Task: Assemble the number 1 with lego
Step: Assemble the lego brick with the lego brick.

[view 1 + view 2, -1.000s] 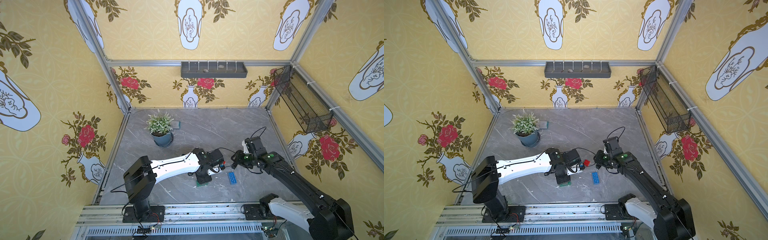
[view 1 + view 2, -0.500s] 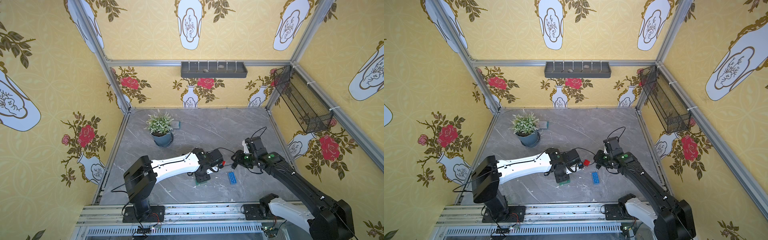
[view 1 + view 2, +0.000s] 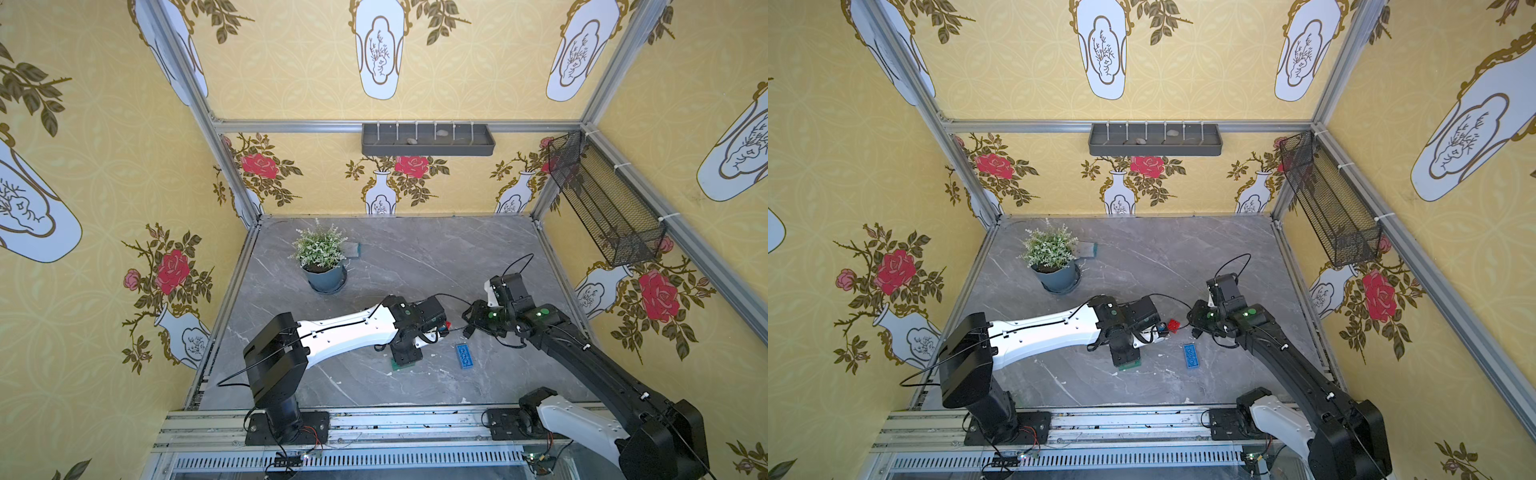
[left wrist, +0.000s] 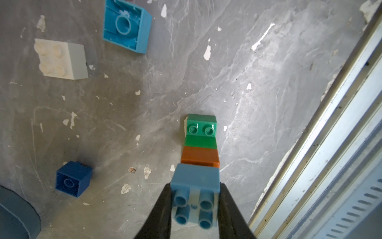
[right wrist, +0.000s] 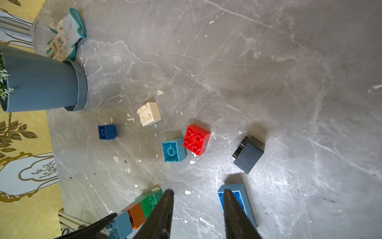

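nearest the metal front rail (image 3: 374, 419), the left gripper (image 4: 194, 186) is clamped on a grey-blue square studded plastic brick (image 4: 196, 178). one black finger (image 4: 159, 213) presses each side, and the studs face the wrist camera. under it sit an orange-brown square brick (image 4: 199, 157), then a green square brick (image 4: 200, 143), then a long green base brick (image 4: 200, 126) on the grey marbled surface (image 3: 415, 257). two of the base's studs are bare at the end pointing away from the gripper. whether these stand quite upright i cannot tell.

just to the right a long blue plastic brick (image 3: 464, 356) lies flat, its long axis running from the rail toward the papered back wall (image 3: 316, 174), slightly slanted. the right gripper (image 5: 198, 191) hangs near its far end, its two sides apart with nothing between them. the brick shows behind one side, outside the gap.

farther out, a red square brick (image 5: 196, 139) sits studs up; a small round mark on its side is too small to read. a light blue square brick (image 5: 173, 150) lies just beside it, tipped over, hollow underside showing. a black brick (image 5: 249, 154) lies tipped too, apart from both. beyond are a cream-white square brick (image 5: 149, 114), studs showing, and a dark blue square brick (image 5: 107, 132), also hollow side out. farthest are a blue-grey pot (image 3: 326, 278) holding a green plant and a white-and-teal glove (image 5: 66, 35).
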### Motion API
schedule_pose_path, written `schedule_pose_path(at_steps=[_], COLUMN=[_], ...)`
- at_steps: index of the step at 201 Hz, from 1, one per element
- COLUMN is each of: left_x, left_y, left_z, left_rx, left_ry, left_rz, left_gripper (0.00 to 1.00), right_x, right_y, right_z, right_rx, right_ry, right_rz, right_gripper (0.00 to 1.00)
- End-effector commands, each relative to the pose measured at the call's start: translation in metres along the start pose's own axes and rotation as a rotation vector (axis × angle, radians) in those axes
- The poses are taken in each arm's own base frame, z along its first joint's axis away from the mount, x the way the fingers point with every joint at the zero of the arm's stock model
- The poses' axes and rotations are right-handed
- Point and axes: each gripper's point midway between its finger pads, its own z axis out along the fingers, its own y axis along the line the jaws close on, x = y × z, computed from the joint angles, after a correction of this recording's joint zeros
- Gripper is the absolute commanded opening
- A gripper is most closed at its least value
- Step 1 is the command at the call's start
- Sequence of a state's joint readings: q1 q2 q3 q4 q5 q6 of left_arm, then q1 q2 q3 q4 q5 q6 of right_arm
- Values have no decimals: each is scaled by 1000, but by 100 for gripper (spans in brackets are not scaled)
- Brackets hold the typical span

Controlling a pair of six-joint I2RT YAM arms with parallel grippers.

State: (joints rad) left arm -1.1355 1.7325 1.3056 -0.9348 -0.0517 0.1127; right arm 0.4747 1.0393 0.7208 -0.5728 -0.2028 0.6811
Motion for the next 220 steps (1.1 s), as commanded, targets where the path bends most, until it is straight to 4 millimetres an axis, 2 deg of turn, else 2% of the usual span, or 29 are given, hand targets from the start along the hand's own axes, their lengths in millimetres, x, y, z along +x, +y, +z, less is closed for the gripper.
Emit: schedule_pose_path(at_steps=[1,100,160,220], left_x=[3,6,0,-5], left_y=[-1,4,-5,0], left_z=[3,9,5,-2], left_rx=[10,-43,-6,-31], left_ry=[11,11,-51,-77], left_rz=[-5,41,57,55], left_gripper=[29,26,23,22], right_x=[-1,-2,-2,-2], right_y=[1,0,2,2], right_z=[-2,-1,-1,-2], right_rx=[-1,0,0,-5], right_ry=[-8,-10,-7,-10], right_rz=[-4,3,1,4], right_gripper=[42,42,42,42])
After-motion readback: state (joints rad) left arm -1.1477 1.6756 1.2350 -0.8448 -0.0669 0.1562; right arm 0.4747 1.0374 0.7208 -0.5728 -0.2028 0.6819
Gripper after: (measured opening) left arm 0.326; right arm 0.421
